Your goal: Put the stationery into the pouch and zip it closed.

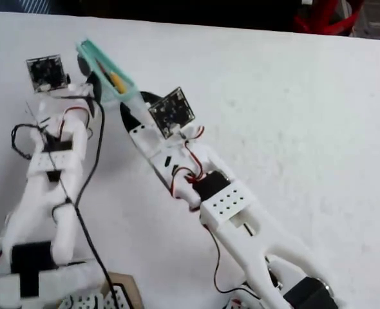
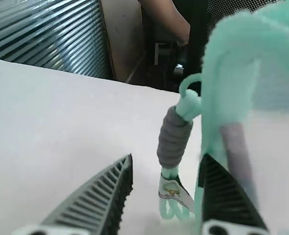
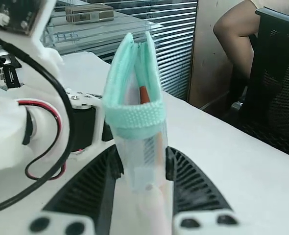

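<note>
The right gripper (image 3: 142,182) is clamped on the pouch (image 3: 134,117). Its two dark ribbed jaws press on the pouch's clear end from either side, so the pouch sticks out from between them, its mint-green fabric band at the end away from the gripper. Along that green edge the mouth of the pouch is parted a little, and an orange-tipped pen (image 3: 143,94) shows inside through the gap; in the high view it reads yellow-orange, lying along the inside of the pouch. The left gripper (image 2: 167,157) is beside the far end of the pouch, with its jaws spread apart and nothing held between them. The zip pull (image 2: 174,139), a mint loop wrapped in grey cord with a small printed tag at its end, hangs from the pouch into the gap between those jaws; whether it touches either jaw I cannot tell. One jaw sits just beside the pouch's green edge, and the other stands apart from the pouch on the far side of the pull. Seen from above, the pouch is held at a slant between the two arms' wrists over the white table (image 1: 286,96), with the left arm's wrist just beside its far end. A brown board (image 1: 124,284) lies well apart from the pouch, near the left arm's base.
</note>
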Robot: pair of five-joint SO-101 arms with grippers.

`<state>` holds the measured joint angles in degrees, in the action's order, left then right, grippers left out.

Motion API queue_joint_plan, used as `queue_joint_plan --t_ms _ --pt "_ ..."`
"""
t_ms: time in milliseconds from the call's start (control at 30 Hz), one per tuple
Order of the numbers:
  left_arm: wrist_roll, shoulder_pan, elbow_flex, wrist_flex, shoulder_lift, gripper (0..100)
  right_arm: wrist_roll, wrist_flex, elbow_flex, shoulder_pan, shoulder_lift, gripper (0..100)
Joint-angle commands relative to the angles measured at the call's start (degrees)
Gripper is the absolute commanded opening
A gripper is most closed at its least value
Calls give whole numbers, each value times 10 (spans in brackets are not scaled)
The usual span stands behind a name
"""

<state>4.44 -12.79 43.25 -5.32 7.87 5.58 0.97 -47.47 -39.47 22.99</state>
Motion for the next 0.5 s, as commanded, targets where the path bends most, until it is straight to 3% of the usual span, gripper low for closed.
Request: queue_joint_plan --t_ms 0,267,467 --pt "6 -13 -87 -14 -80 221 -8 -22 -4 -3 0 19" --pt "5 -12 -107 -16 -111 220 -8 -23 -4 -7 0 19" --pt "4 -12 -107 -103 -131 188 -8 -24 -6 -7 0 19"
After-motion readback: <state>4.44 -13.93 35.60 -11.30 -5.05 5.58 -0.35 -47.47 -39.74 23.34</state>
